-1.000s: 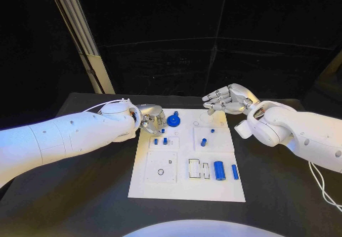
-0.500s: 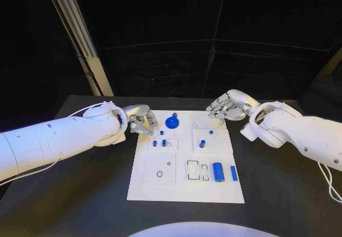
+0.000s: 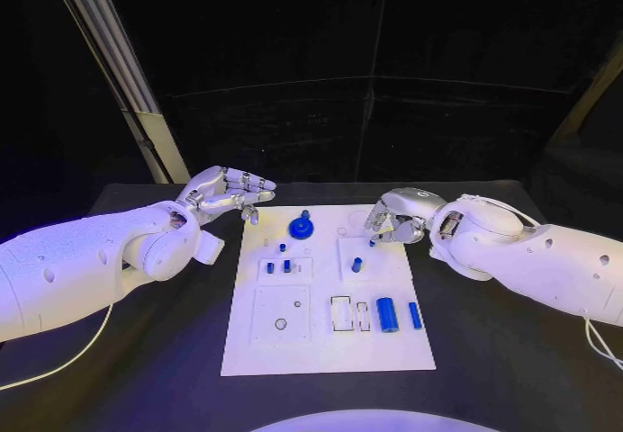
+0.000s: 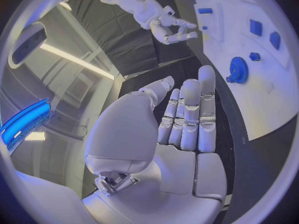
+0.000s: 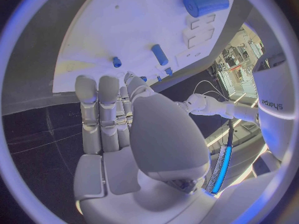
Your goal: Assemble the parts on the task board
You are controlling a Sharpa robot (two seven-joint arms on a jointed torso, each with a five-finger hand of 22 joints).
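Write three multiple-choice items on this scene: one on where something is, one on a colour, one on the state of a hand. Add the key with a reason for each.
1. Where does the gear-shaped part sit on the task board?
A. far end
B. near edge
C. off the board, on the table

2. What colour is the large cylinder?
A. red
B. blue
C. green

3. How is the left hand?
A. holding the gear
B. pressing on the board
C. open, holding nothing

Key: 1 A, the head view shows it near the board's far end. 2 B, it is blue like the other parts. 3 C, its fingers are extended above the table beside the board, with nothing in them.
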